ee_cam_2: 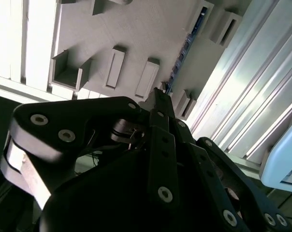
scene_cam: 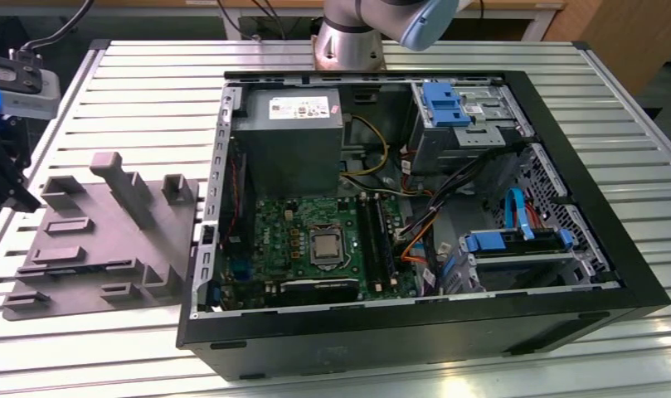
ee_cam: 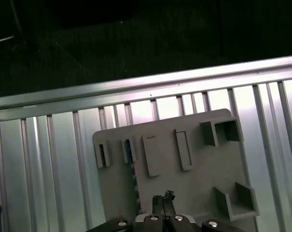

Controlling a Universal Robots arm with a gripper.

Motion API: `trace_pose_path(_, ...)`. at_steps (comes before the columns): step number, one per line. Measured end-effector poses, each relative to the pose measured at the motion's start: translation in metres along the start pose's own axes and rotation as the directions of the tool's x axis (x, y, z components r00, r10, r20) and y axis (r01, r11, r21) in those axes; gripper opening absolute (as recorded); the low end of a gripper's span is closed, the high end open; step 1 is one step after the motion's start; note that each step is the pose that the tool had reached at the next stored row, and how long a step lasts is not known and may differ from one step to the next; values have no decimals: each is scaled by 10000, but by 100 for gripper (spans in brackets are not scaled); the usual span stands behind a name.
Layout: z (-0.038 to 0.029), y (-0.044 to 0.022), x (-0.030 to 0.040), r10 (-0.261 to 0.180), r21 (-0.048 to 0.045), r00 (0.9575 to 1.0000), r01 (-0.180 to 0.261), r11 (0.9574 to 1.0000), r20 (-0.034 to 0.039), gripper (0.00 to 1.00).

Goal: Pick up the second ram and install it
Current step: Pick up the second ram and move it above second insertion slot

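Closest up, my gripper [ee_cam_2: 158,93], jaws closed on nothing, hovering above grey fixture plate [ee_cam: 194,188], 2nd ram [ee_cam: 133,183] standing on edge in that plate, nr my tips, not touching, open PC case [scene_cam: 424,332] well apart.

The exterior view looks steeply down from high over the slatted worktop [scene_cam: 147,91], taking in the whole open computer case [scene_cam: 424,332] and, at the exterior view's left, the grey fixture plate [scene_cam: 97,245]. Both wrist views look past the tool [ee_cam_2: 158,93] onto that same plate, the second wrist view from much closer.
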State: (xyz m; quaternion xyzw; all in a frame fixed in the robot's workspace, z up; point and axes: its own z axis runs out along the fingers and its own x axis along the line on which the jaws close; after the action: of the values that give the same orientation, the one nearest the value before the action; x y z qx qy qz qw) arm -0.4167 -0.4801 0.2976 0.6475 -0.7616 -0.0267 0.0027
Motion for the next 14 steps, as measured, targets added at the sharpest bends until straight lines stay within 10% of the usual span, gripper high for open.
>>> trace_pose_path(14, 53, -3, 10, -821, -48, 9966, 820, 9966, -70, 11)
